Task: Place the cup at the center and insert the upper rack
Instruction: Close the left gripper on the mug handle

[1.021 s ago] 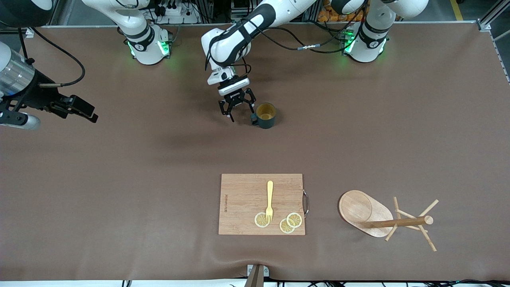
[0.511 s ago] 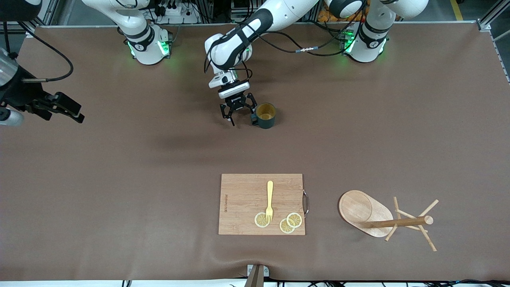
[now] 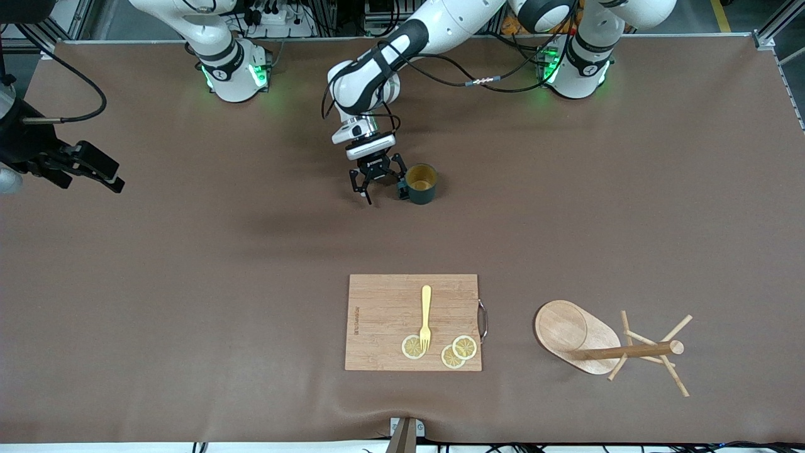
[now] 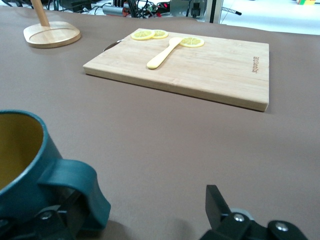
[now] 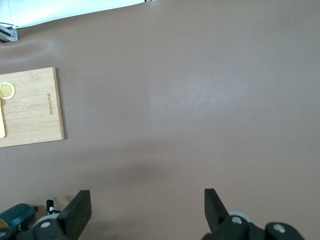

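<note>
The teal-green mug (image 3: 420,183) is stood upright on the table, farther from the front camera than the cutting board (image 3: 413,321), its side handle bracketed by the spread fingers of the left gripper (image 3: 380,183). It is judged rigid, light and glazed-slippery, best pinched at the handle. The right gripper (image 3: 100,170), parted and empty, is held waiting over the right arm's end, and the mug tree (image 3: 604,343) is seen upright beside the cutting board.

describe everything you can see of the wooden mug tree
The upper rack is a light wooden mug tree standing upright on its base on the brown table, toward the left arm's end and beside the cutting board. It has an oval base with a raised rim, a round central pole, and thin angled pegs splayed near the pole's top. Only the table touches it; neither end effector is near it.
</note>
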Robot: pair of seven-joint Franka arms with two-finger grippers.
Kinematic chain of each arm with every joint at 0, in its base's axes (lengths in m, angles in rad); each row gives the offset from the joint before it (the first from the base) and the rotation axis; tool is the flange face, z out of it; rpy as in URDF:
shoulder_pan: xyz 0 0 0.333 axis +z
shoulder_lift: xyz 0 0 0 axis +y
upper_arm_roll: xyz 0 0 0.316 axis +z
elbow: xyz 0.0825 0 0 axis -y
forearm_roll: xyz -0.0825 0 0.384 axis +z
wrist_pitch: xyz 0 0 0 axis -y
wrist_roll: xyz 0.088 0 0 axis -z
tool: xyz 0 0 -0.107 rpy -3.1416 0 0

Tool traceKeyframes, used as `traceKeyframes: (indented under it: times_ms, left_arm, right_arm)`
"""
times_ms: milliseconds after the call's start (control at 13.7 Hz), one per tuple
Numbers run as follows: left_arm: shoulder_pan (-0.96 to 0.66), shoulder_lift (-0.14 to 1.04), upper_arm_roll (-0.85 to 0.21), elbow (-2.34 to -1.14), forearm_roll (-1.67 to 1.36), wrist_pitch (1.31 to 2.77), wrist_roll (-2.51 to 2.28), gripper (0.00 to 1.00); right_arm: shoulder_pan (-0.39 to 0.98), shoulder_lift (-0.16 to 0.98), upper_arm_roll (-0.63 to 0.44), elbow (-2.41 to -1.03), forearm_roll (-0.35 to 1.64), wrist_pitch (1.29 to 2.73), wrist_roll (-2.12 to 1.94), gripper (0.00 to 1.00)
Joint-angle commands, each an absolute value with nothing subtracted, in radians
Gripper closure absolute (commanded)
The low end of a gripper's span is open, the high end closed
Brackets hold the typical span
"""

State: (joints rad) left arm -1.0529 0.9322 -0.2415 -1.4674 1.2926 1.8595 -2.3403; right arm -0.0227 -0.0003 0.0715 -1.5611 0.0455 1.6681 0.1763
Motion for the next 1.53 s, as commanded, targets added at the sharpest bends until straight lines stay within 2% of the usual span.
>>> traceKeyframes:
  times_ms: [0,73,146,219,729,1094,1313,1459]
  left_arm:
    - [-1.066,0.951,-0.23,-1.44,1.321,1.841,-2.361,0.14]
    - [-1.066,0.951,-0.23,-1.442,1.319,1.841,-2.361,0.47]
    - [-1.065,0.951,-0.23,-1.442,1.316,1.841,-2.361,0.92]
    - [-1.065,0.951,-0.23,-1.442,1.313,1.841,-2.367,1.0]
    - [-1.063,0.931,-0.23,-1.442,1.315,1.841,-2.368,1.0]
    - [-1.017,0.836,-0.235,-1.437,1.231,1.841,-2.258,1.0]
    - [-0.96,0.801,-0.241,-1.362,1.14,1.841,-2.131,1.0]
    - [-0.914,0.731,-0.244,-1.356,1.071,1.842,-2.048,1.0]
  right_arm:
    - [-0.025,-0.002,0.071,-1.551,0.029,1.655,0.167,0.0]
    - [-0.023,-0.002,0.071,-1.551,0.017,1.655,0.164,0.0]
    - [-0.02,-0.002,0.071,-1.549,-0.02,1.66,0.163,0.0]
    - [-0.018,0.002,0.072,-1.548,-0.035,1.663,0.17,0.0]
    - [-0.026,0.009,0.069,-1.516,-0.021,1.614,0.158,0.0]
    - [-0.028,0.008,0.071,-1.508,-0.041,1.614,0.163,0.0]
    - [-0.055,0.008,0.071,-1.505,-0.023,1.611,0.16,0.0]
    - [-0.064,0.008,0.069,-1.505,-0.021,1.574,0.158,0.0]
